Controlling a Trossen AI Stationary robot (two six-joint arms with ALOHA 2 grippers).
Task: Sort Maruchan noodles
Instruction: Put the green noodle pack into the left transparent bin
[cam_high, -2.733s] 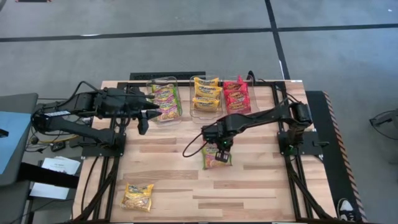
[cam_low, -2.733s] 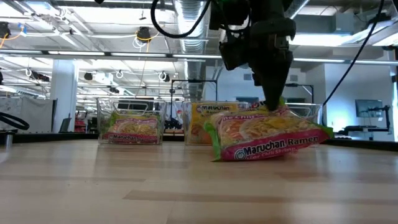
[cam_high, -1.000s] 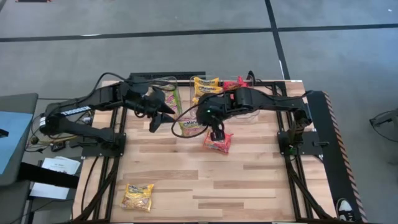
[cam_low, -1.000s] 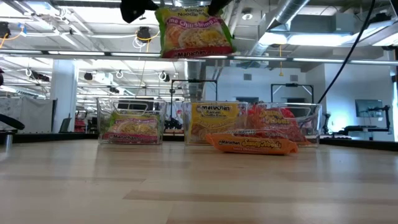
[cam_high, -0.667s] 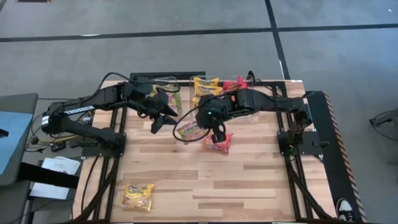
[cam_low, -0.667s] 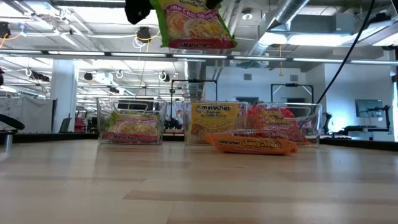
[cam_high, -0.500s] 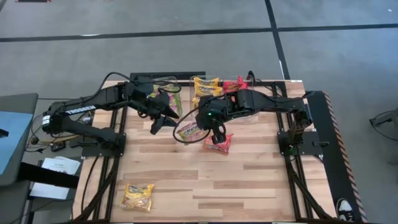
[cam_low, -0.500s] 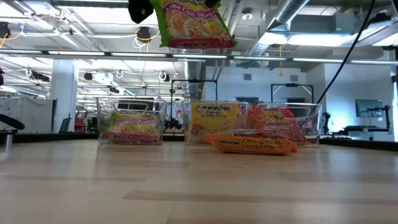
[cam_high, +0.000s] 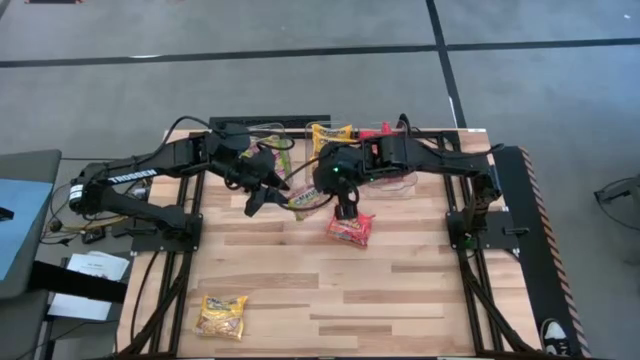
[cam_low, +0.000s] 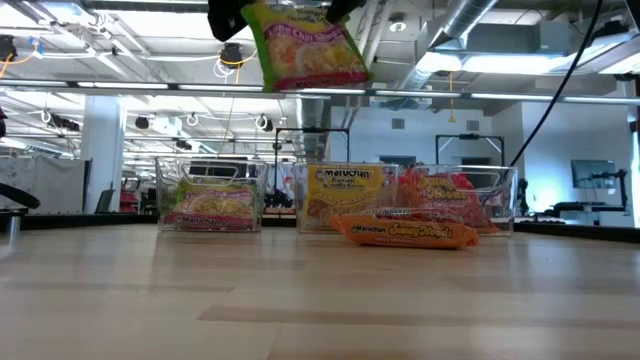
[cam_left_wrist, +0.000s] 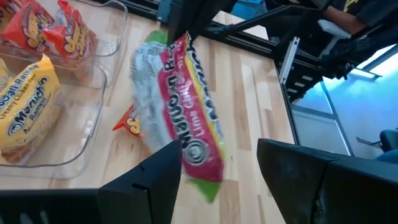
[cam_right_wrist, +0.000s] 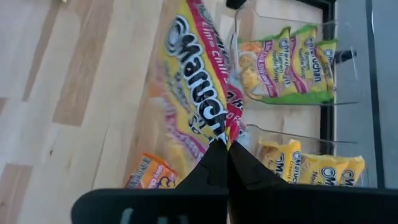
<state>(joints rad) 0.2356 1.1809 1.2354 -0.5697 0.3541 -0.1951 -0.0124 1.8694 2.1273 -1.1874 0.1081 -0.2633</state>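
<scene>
Maruchan noodles, one shiny green-and-pink plastic packet (cam_low: 303, 45), hang pinched by the closed right gripper (cam_high: 341, 198) near the clear plastic bins (cam_high: 262, 160), so the part-open, empty left gripper (cam_high: 268, 190) beside it can take it.

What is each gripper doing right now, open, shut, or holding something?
Left gripper: open, empty, near the hanging packet.
Right gripper: shut on the green packet, held above the table.

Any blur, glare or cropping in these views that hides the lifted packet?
Left wrist view: the lime-chili packet is soft with blur, its glossy wrapper washed pale on one side. Low view: the packet hangs at the frame's top edge, its top cut off, against bright ceiling lights. Right wrist view: print sharp, pinched in the right end effector. High view: partly hidden between the arms.
</scene>
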